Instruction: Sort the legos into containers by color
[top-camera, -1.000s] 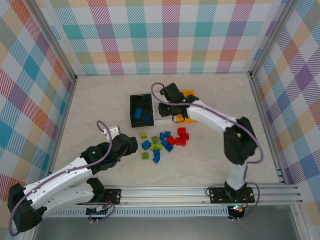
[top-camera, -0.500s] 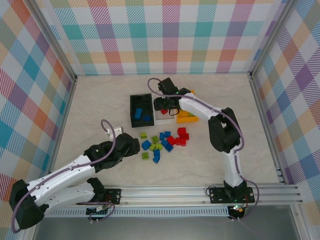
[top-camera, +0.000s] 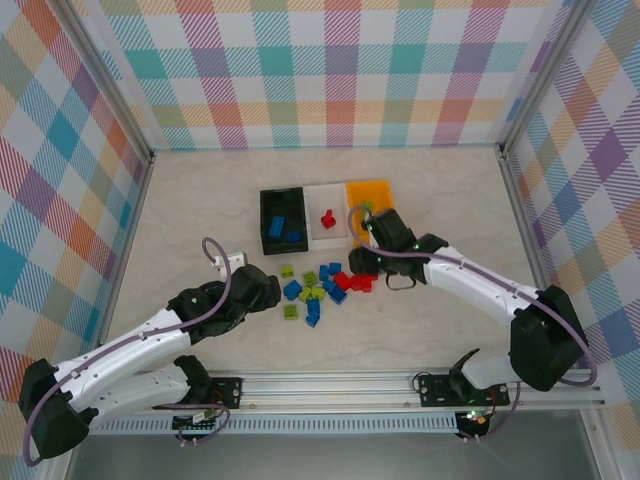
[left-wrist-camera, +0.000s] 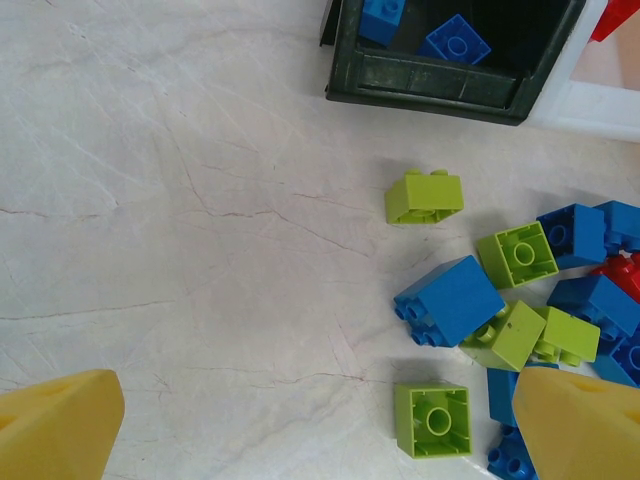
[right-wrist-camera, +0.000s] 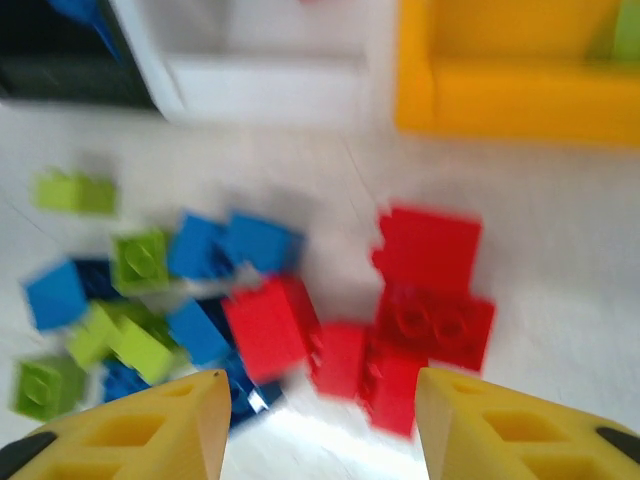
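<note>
Near: left gripper (left-wrist-camera: 320, 430), jaws spread wide, empty, low over the tabletop (left-wrist-camera: 180, 200) beside the pile. Loose legos (top-camera: 322, 285) mid-tabletop: five green counted; blues and reds overlap, count unsure. Then right gripper (right-wrist-camera: 315, 430), jaws parted, empty, above the reds; view blurred. Far: three bins in a row. The black bin (top-camera: 285, 200) has two blue, the white bin (top-camera: 318, 198) one red, and the orange bin (top-camera: 372, 192) is partly behind the arm.

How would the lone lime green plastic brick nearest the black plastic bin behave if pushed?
The lime green plastic brick looks rigid and blocky, so it should probably slide, not roll. Its glossy faces may slip on the smooth pale table.
</note>
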